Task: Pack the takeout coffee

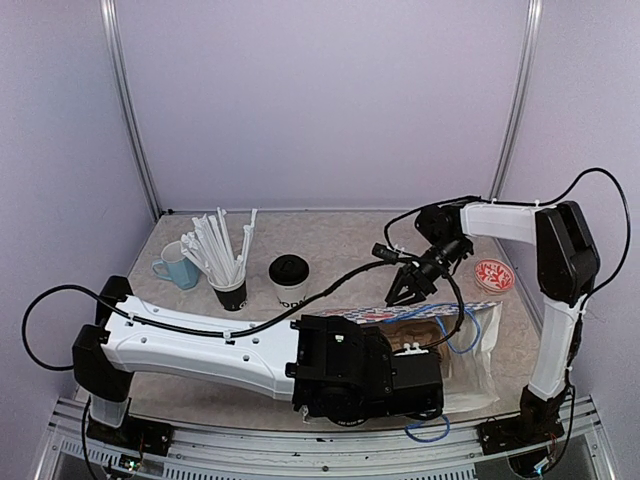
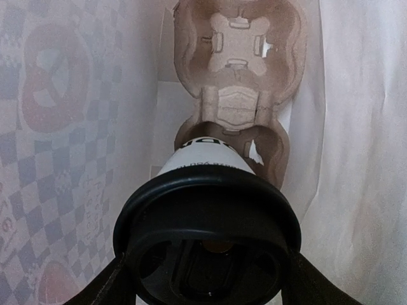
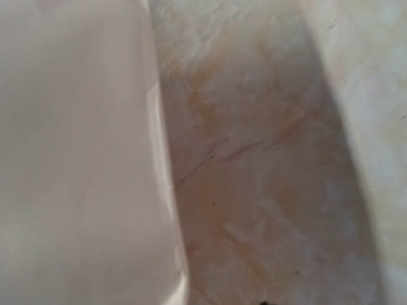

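Observation:
My left gripper (image 2: 205, 270) is shut on a white paper coffee cup (image 2: 206, 162) just below its black lid (image 2: 206, 222), one finger on each side. The cup is inside a patterned paper bag (image 2: 57, 165), with its base at the near pocket of a brown cardboard cup carrier (image 2: 235, 63). The carrier's far pocket is empty. The second lidded cup (image 1: 288, 280) stands on the table left of the bag (image 1: 475, 350). My right gripper (image 1: 402, 292) is at the bag's far edge. Its wrist view shows only bag paper (image 3: 76, 159) and table, not its fingers.
A black cup of white straws (image 1: 228, 270) and a light-blue mug (image 1: 177, 266) stand at the back left. A round red-patterned disc (image 1: 493, 275) lies at the right. The bag's blue handles (image 1: 455, 330) lie on top of it. The left arm's wrist (image 1: 360, 378) hangs over the bag's mouth.

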{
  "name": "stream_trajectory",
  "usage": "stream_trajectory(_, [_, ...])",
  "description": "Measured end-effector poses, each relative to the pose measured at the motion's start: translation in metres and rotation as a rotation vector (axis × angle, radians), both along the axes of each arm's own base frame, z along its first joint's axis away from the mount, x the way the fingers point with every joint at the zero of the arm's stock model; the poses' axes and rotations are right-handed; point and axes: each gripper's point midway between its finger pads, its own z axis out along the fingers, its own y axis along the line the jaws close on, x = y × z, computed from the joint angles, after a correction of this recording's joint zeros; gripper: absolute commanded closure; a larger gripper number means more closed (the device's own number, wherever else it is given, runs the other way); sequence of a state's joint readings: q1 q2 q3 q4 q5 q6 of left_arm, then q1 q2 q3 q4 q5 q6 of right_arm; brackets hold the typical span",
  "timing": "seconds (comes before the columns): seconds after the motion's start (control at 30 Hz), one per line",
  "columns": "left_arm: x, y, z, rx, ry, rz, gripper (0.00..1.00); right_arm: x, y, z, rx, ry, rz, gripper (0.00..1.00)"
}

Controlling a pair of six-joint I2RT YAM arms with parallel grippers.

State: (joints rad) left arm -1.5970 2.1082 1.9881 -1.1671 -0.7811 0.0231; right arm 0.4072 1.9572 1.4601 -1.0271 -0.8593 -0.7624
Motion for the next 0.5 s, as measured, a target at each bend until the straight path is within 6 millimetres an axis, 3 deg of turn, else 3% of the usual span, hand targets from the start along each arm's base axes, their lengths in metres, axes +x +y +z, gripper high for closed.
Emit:
stream_trajectory(0.17, [0.002,0.000,-0.008,0.010,0.025,-0.002,0.37,-0.010,0.004,-0.013,-0.007,0.043,0.024,0.64])
stream_trajectory(0.5, [-0.002,0.004,-0.030,0.031,0.135,-0.006,0.37,-0.015,0.008,-0.015,-0.002,0.049,0.045,0.63])
